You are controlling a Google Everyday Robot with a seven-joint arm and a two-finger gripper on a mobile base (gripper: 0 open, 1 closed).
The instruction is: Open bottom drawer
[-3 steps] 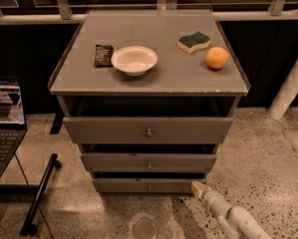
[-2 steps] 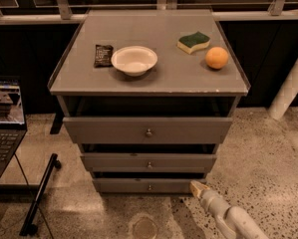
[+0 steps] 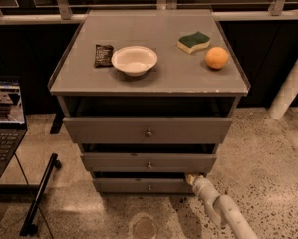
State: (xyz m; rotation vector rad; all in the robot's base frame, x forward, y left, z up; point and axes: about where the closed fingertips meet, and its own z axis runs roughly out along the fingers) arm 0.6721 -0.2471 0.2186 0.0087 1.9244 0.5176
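On the cabinet top (image 3: 163,78): packet (image 3: 103,55) at the left, bowl (image 3: 134,59) just right of it, sponge (image 3: 194,42) further right and behind the orange (image 3: 217,58). The bottom drawer (image 3: 123,185) sits lowest of three, with the gripper (image 3: 190,178) at its upper right corner; laptop (image 3: 4,133) is off left.

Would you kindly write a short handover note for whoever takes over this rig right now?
Gripper: low at the right end of the bottom drawer, near its top edge, away from the centre knob; contact unclear.
Bottom drawer: front sits further back than the middle drawer and top drawer; barely out, if at all.
Done: arm is at the drawer.
Left: pull the drawer out fully.
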